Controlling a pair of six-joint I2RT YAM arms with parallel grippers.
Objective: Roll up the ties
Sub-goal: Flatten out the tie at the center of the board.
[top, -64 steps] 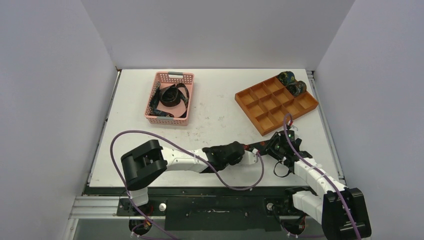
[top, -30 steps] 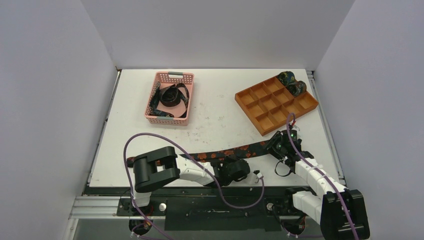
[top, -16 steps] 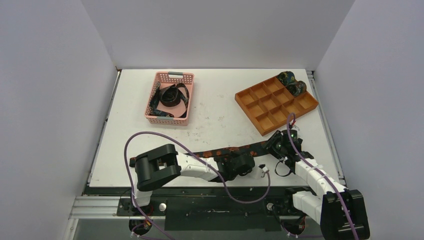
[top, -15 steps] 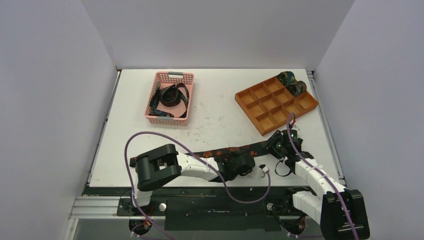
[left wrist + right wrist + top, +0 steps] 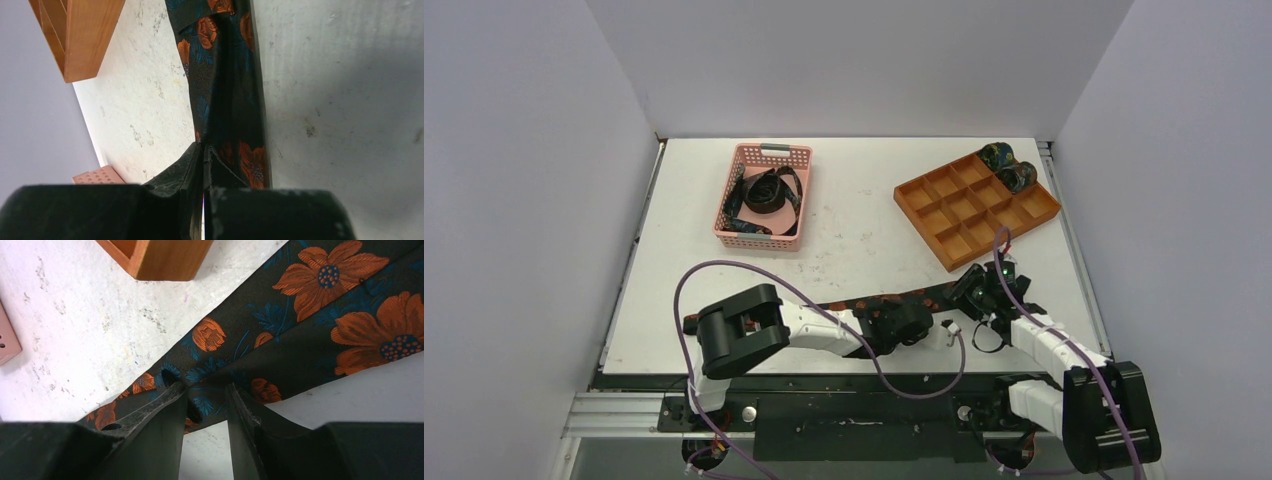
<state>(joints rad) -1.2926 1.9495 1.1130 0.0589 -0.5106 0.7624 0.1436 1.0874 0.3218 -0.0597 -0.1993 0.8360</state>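
White table point(image 5: 854, 230): left tool point(image 5: 203, 150) apparently pinches one tie, right tool point(image 5: 207, 396) part open over it point(image 5: 300, 340).

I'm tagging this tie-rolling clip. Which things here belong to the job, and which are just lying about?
Job: flat tie, pinched by left gripper, right gripper part open at it; loose ties in the basket; rolled ties in the tray.
Lying about: basket; tray; table.
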